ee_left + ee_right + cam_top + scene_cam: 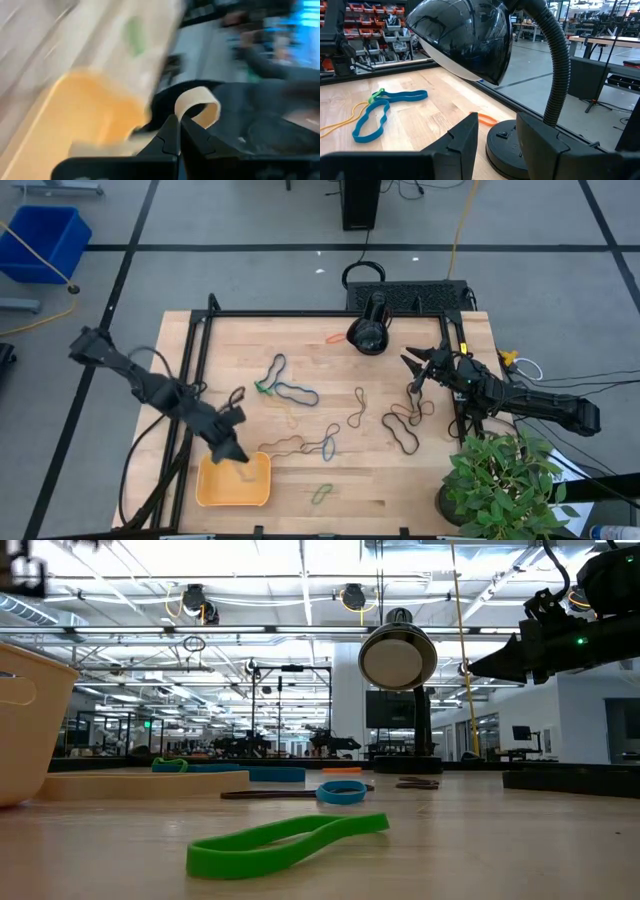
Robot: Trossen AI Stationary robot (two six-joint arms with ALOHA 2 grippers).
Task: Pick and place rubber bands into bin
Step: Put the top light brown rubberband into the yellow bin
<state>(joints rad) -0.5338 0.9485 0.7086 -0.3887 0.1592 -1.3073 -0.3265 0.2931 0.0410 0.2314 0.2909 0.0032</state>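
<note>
My left pincer (233, 452) is over the bin (258, 492), at its rim on the lamp side, clenched on a pale tan rubber band (200, 104) whose loop curls up from my fingertips. I cannot make out any band lying in the bin. Most of the work is left, I judge: the other rubber bands (296, 393) are strewn across the worktop (300, 340) between the bin and the black desk lamp (370, 330), with a green one (321, 494) just beside the bin. My right pincer (418, 374) waits near the lamp, fingers apart and empty.
</note>
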